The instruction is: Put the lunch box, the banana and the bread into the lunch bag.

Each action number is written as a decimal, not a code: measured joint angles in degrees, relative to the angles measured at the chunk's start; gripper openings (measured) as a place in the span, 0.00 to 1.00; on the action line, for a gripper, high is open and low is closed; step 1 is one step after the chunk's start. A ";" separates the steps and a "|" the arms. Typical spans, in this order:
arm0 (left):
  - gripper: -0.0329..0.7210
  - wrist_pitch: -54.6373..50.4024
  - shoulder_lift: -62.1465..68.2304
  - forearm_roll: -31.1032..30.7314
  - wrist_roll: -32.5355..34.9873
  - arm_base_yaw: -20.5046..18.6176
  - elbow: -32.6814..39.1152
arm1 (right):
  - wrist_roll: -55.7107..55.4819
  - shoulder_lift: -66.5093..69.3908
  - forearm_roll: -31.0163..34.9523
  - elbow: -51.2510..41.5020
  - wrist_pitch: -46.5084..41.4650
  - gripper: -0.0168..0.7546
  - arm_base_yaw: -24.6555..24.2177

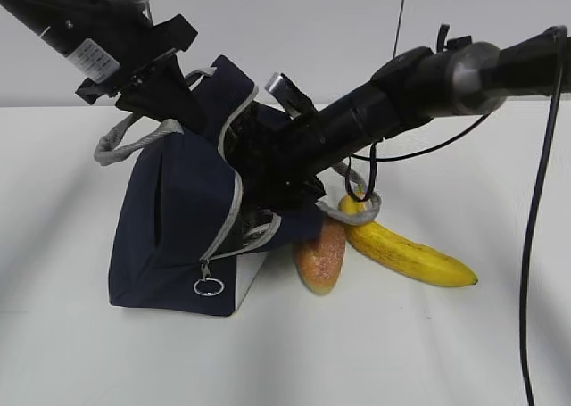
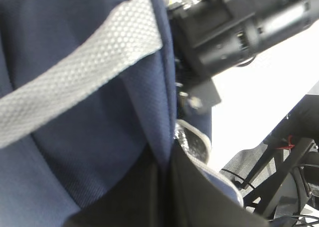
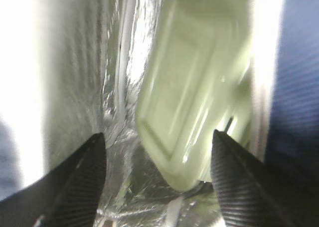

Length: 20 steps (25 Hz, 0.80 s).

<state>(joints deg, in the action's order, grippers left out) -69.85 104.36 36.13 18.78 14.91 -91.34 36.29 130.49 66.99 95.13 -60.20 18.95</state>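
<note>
Bag: the bag (image 1: 174,219) stands upright on the table (image 1: 446,352), mouth toward the right arm.
Left gripper: the left gripper (image 1: 147,89) is at the upper edge of the bag, near the handle (image 2: 75,87); it is closed.
Right gripper: the right gripper (image 3: 157,179) is inside the bag, fingers (image 3: 79,182) spread apart and holding nothing.
Box: the box (image 3: 199,87) rests inside against the silver lining, just beyond the fingers.
Bread: the bread (image 1: 319,256) lies outside, beside the mouth of the bag.
Banana: the banana (image 1: 406,250) lies outside, just right of the bread.
Risk: when the right arm pulls out, it may catch the flap or a handle and drag the bag, so the box could slide out or the mouth could fall closed.
</note>
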 joint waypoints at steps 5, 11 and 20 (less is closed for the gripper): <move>0.04 0.00 0.00 -0.06 0.00 0.00 0.00 | -5.79 0.00 -11.01 8.53 -7.68 0.66 -0.21; 0.04 0.00 0.00 -0.06 0.00 0.00 0.00 | -10.00 -1.39 -18.77 14.54 -8.70 0.66 -0.21; 0.04 0.00 0.00 -0.85 0.00 0.00 0.00 | -12.37 -10.37 -29.08 14.93 -9.64 0.66 -0.21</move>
<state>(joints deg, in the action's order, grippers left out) -69.85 104.36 35.28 18.78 14.91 -91.34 23.92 120.12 37.91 110.06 -69.84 18.75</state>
